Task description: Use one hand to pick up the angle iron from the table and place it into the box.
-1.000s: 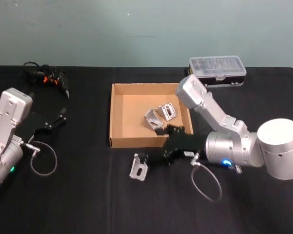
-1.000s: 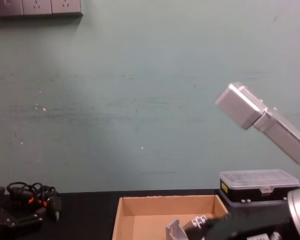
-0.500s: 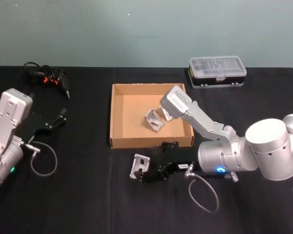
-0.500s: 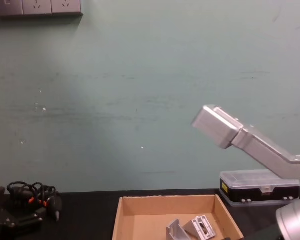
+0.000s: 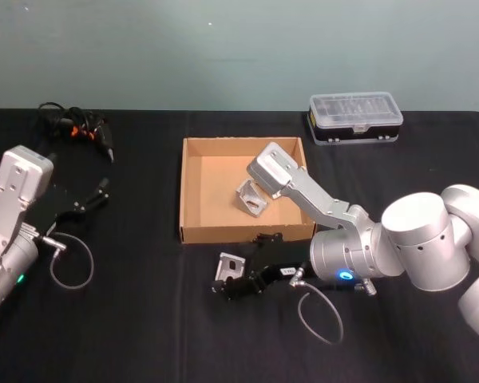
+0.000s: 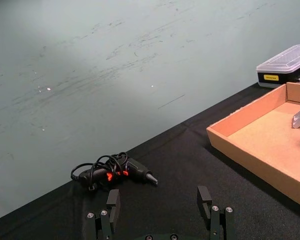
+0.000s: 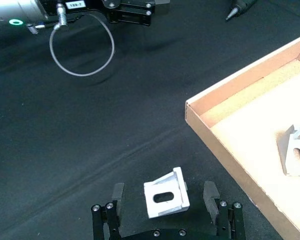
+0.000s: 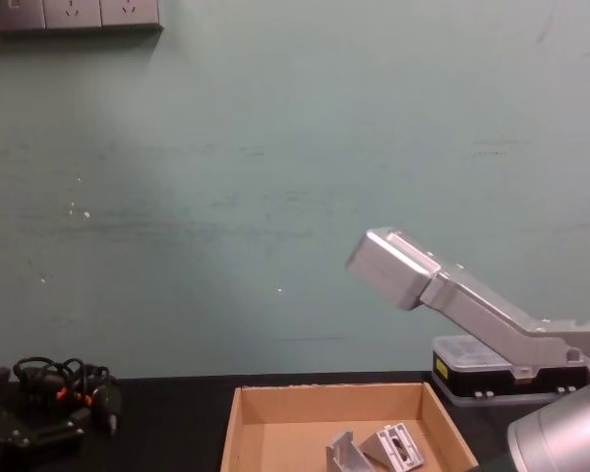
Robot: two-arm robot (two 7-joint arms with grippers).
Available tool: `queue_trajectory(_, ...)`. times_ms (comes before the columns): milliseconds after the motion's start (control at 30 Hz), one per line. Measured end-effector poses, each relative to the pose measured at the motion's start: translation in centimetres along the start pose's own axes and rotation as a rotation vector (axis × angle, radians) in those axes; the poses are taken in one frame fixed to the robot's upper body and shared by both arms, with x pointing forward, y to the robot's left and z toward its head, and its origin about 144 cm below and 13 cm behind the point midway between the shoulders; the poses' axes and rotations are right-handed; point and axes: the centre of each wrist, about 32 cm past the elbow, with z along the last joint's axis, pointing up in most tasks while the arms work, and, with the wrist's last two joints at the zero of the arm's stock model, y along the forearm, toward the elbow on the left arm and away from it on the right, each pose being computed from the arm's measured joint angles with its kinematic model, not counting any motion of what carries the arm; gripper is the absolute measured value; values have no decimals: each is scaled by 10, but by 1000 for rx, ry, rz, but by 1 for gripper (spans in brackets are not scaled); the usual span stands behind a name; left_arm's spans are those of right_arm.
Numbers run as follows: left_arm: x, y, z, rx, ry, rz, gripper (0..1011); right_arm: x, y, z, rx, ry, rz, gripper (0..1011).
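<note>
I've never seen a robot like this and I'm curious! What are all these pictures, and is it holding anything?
It's a robot with two silver arms ending in black pinchers called grippers. One picture comes from a camera on its head looking down, one from its chest, one from each wrist. The right gripper is open, down near the black table, its fingers either side of a small metal bracket, the angle iron, not squeezing it. The left gripper sits open at the table's left side. Two more brackets lie inside the cardboard box. Beyond the box sits a clear-lidded plastic case, and a black corded tool lies far left. Nothing is held.
</note>
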Motion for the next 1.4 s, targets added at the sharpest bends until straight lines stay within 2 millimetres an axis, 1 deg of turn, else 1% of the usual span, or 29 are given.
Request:
queue_trajectory(167,0,0,0,0,0,0,1011,2,6,0,-10,5,-6,1002)
queue_trajectory(500,0,0,0,0,0,0,1011,2,6,0,-9,2,-8,999)
queue_trajectory(567,0,0,0,0,0,0,1011,2,5,0,-9,2,-8,970)
queue_trajectory(600,0,0,0,0,0,0,1011,2,5,0,-8,2,-8,932)
queue_trajectory(667,0,0,0,0,0,0,1011,2,5,0,-8,1,-8,906)
queue_trajectory(733,0,0,0,0,0,0,1012,2,5,0,-8,1,-8,839)
queue_trajectory(800,0,0,0,0,0,0,1011,2,5,0,-8,1,-8,812)
queue_trajectory(867,0,0,0,0,0,0,1011,2,5,0,-7,1,-7,713)
queue_trajectory(933,0,0,0,0,0,0,1011,2,5,0,-7,1,-7,695)
queue_trajectory(967,0,0,0,0,0,0,1011,2,5,0,-7,1,-7,632)
queue_trajectory(1000,0,0,0,0,0,0,1011,2,5,0,-7,1,-7,592)
queue_trajectory(1033,0,0,0,0,0,0,1011,2,5,0,-7,1,-7,574)
queue_trajectory(1233,0,0,0,0,0,0,1011,2,4,0,-7,1,-7,390)
queue_trajectory(1267,0,0,0,0,0,0,1011,2,4,0,-7,1,-7,343)
queue_trajectory(1300,0,0,0,0,0,0,1011,2,4,0,-7,0,-7,330)
queue_trajectory(1333,0,0,0,0,0,0,1011,2,4,0,-7,0,-7,272)
queue_trajectory(1400,0,0,0,0,0,0,1011,2,4,0,-7,0,-7,224)
